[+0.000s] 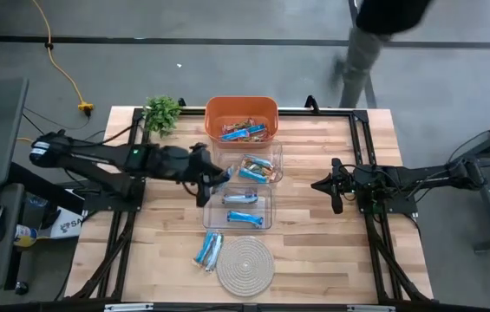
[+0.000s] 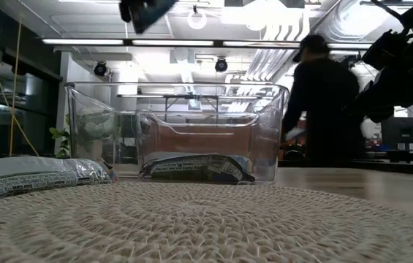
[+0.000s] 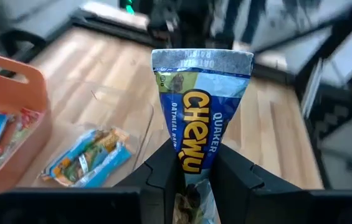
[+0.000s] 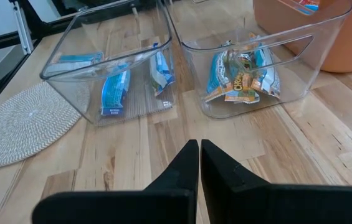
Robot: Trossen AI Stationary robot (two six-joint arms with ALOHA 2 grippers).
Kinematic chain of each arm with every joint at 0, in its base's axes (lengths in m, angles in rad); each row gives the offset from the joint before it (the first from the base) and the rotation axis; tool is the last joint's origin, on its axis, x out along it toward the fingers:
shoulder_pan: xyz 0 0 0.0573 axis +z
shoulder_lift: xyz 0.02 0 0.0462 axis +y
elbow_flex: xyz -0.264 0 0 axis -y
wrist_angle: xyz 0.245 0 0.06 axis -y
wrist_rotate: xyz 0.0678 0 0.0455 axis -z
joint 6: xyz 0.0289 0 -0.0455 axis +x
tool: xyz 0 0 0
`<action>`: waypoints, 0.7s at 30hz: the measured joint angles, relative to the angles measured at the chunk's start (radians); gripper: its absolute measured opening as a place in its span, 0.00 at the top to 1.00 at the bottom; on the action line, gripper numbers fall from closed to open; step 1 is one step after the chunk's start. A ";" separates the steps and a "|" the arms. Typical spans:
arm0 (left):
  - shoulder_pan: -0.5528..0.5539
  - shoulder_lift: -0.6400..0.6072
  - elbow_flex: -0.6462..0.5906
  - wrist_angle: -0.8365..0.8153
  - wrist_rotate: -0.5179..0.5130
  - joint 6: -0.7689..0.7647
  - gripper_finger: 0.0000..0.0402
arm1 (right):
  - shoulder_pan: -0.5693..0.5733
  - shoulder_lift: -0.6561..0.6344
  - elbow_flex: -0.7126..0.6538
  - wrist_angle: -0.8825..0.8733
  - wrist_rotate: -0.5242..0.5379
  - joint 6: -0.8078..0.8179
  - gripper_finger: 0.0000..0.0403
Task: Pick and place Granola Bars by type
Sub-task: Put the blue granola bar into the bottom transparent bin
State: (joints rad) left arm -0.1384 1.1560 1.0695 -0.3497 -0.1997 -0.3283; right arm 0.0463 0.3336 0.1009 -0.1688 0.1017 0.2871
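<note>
My left gripper (image 1: pixel 216 178) hovers by the left edge of two clear bins and is shut on a blue Quaker Chewy granola bar (image 3: pixel 199 112). An orange bin (image 1: pixel 241 117) at the far side holds several mixed bars. The farther clear bin (image 1: pixel 258 167) holds multicoloured and blue bars (image 4: pixel 241 78). The nearer clear bin (image 1: pixel 238 209) holds light blue bars (image 4: pixel 114 93). Two blue bars (image 1: pixel 209 250) lie flat on the table beside the coaster. My right gripper (image 4: pixel 199 152) waits shut over the table's right part (image 1: pixel 324 185). My left gripper pinches the granola bar between its two fingers (image 3: pixel 163 171) at the bar's lower part (image 3: pixel 191 165). The bar runs along the fingers, and its crimped free end (image 3: pixel 202 59) sticks out past the fingertips. It is lifted clear of the table.
A round woven rope coaster (image 1: pixel 245 264) lies at the near edge and fills the low view's foreground (image 2: pixel 206 223). A small green plant (image 1: pixel 162 113) stands at the far left corner. A person (image 2: pixel 323 109) moves beyond the far edge. Bare wood shows on the right (image 1: pixel 314 243).
</note>
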 joint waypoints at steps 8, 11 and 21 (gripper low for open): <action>0.068 0.129 0.000 -0.017 0.176 0.178 0.80 | 0.000 -0.001 0.000 -0.006 0.000 0.000 1.00; 0.066 0.185 -0.001 -0.024 0.177 0.210 0.80 | 0.000 0.000 0.000 -0.006 0.000 0.000 1.00; 0.031 0.325 0.000 -0.045 0.161 0.318 0.80 | 0.000 0.000 0.000 -0.002 0.000 0.000 1.00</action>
State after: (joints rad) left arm -0.1074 1.4811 1.0695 -0.3943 -0.0387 -0.0101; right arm 0.0464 0.3340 0.1009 -0.1706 0.1017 0.2871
